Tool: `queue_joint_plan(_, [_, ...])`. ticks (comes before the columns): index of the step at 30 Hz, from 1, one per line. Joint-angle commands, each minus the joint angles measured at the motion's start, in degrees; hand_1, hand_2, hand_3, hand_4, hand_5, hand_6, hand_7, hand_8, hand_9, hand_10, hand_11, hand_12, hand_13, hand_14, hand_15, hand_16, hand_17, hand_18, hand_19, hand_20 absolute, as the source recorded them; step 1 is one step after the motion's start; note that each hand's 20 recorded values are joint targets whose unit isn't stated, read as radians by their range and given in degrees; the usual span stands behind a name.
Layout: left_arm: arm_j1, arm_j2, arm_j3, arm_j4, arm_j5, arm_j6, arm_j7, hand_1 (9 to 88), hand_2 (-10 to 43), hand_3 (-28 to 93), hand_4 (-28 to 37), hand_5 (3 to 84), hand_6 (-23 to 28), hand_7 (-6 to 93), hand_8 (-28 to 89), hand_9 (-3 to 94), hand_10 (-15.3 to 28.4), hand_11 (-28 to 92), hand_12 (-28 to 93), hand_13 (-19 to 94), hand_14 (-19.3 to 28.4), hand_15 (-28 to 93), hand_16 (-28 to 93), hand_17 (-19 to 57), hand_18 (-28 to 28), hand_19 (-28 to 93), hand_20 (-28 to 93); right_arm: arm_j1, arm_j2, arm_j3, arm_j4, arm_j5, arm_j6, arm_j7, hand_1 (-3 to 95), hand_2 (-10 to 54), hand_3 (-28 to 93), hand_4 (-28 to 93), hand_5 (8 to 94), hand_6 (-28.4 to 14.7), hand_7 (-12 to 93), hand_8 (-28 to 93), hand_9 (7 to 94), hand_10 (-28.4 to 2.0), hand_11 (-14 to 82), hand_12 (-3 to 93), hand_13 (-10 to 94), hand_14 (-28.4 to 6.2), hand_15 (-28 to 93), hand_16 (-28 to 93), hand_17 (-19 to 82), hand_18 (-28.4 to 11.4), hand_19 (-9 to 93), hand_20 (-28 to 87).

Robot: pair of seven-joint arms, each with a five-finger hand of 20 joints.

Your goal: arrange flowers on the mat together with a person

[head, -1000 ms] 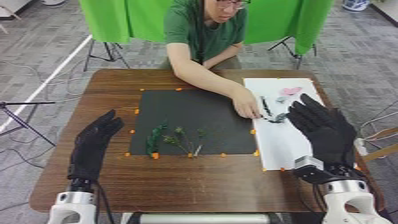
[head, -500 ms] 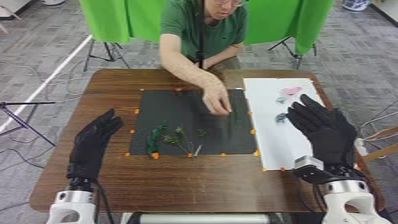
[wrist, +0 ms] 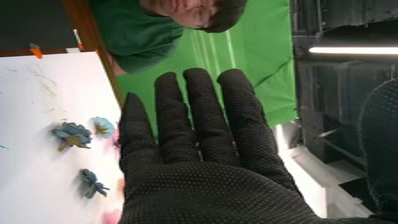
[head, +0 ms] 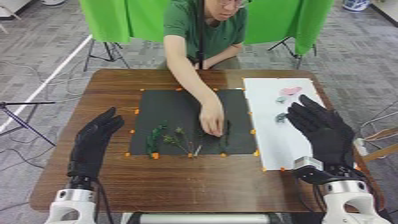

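head view: right hand [head: 322, 131], fingers straight, at the right edge of the white sheet [head: 282, 145]; blue flower [head: 282, 118] just to its left, far nearer this hand than the left hand [head: 96, 136], its fingers partly bent. person's hand [head: 211, 123] on the black mat [head: 169, 107], beside a green stem [head: 226, 134], long axis running near to far.

right wrist view: fingers slightly spread, pinching nothing; smaller blue flower [wrist: 91, 183] near the palm. likely move: short, leftward, down.
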Motion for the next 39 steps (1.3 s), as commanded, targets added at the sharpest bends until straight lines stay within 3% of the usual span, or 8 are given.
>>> queue_joint_plan(1, [0.7,-0.36,-0.29,0.36,0.14,-0.84,-0.3,25.9,-9.5,64,-21.8,42.3,3.5,12.0,-6,42.4,12.2,13,15,33,15.4,9,3,4.2,8.9,1,15,-0.6,-0.5,-0.2,-0.1,-0.8,-0.1,-0.3,11.3,-1.7,73,-17,45.3,-4.9,8,-8,45.0,-15.6,5.0,10.9,33,-13.4,11,14,14,-14.0,8,25])
queue_joint_plan(25, [1.7,-0.9,-0.69,0.11,0.13,-1.18,-0.58,25.8,-9.5,64,-21.8,42.2,3.4,11.8,-6,42.3,12.3,13,15,33,15.4,9,3,4.1,9.0,1,15,0.0,0.3,-0.1,0.3,-2.6,-0.4,0.2,14.7,-3.5,74,-17,46.1,-3.4,10,-9,45.4,-15.5,5.2,11.6,34,-12.3,11,13,15,-13.9,9,25])
queue_joint_plan(28, [1.6,-0.84,-0.73,0.02,0.15,-1.01,-0.58,25.9,-9.5,64,-21.8,42.3,3.4,11.8,-6,42.3,12.3,13,15,33,15.4,9,3,4.0,9.0,1,15,2.3,2.7,0.1,0.4,-12.0,2.6,0.7,17.2,-3.8,74,-18,46.0,-2.6,11,-9,45.4,-15.6,5.4,12.1,35,-12.4,12,14,15,-14.3,10,26])
queue_joint_plan(30, [1.3,-0.56,-0.83,0.12,0.28,-1.33,-0.77,25.8,-9.5,64,-21.8,42.3,3.4,11.8,-6,42.3,12.3,13,15,33,15.4,9,3,4.0,9.0,1,15,5.1,6.0,-1.2,0.1,-23.6,9.1,4.7,18.7,-4.0,73,-18,45.9,-2.3,11,-9,45.7,-15.5,5.4,12.4,36,-12.4,13,14,15,-14.4,11,26])
queue_joint_plan(33, [1.1,-0.31,-0.88,-0.01,0.25,-0.97,-0.68,25.7,-9.5,64,-21.8,42.3,3.4,11.8,-6,42.3,12.3,13,15,33,15.4,9,3,4.0,9.0,1,15,10.2,10.8,-2.8,0.7,-46.5,11.5,13.7,26.1,-4.9,71,-18,47.7,-2.0,14,-10,50.5,-15.5,9.0,13.9,48,-13.1,16,16,21,-15.2,34,35])
queue_joint_plan(36, [0.9,-0.41,-0.9,0.03,0.28,-0.85,-0.54,25.8,-9.5,64,-21.8,42.3,3.4,11.8,-6,42.3,12.3,13,15,33,15.4,9,3,4.0,9.0,1,15,14.6,15.1,-5.3,2.4,-60.7,12.5,19.8,29.7,-8.6,69,-19,50.2,-1.8,16,-10,56.7,-15.4,14.5,16.2,61,-12.3,24,20,25,-16.9,50,36])
queue_joint_plan(39, [1.0,-0.55,-0.79,-0.06,0.43,-0.95,-0.72,25.8,-9.5,64,-21.8,42.3,3.4,11.7,-6,42.4,12.3,13,15,33,15.4,9,3,4.0,8.9,1,15,20.5,18.1,-8.1,4.3,-67.1,5.4,27.3,32.0,-9.5,67,-20,53.9,-0.9,16,-10,61.8,-14.9,17.7,17.3,68,-11.1,32,22,29,-17.3,59,38])
